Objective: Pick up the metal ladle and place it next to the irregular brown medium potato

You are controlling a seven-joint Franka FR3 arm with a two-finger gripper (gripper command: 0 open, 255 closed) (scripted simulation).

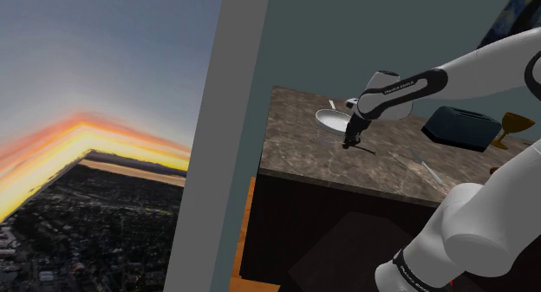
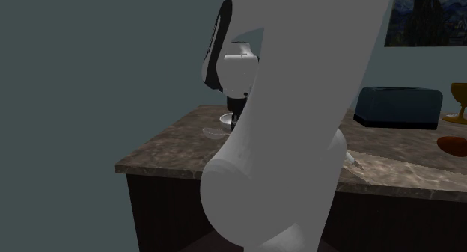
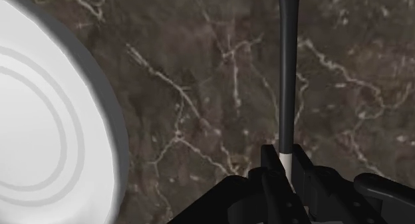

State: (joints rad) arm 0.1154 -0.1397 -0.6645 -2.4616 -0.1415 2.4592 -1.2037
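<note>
Reaching dwn, end effector [image 3: 286, 157] clasping ladle [image 3: 286, 70].

Both exterior views share the countertop [image 1: 299, 156]; wrist view looks closely down.

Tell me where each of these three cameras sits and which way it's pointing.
Shoulder view: beside the stand, looking down over the marble counter; the white arm reaches up-left to the hand.
Second exterior view: close behind the arm, facing the counter and wall; a pale arm link blocks the middle.
Wrist view: on the hand, looking down at the counter; black fingers clasp a dark handle beside a white dish.
Shared: both exterior views show the dark blue box on the counter.
</note>
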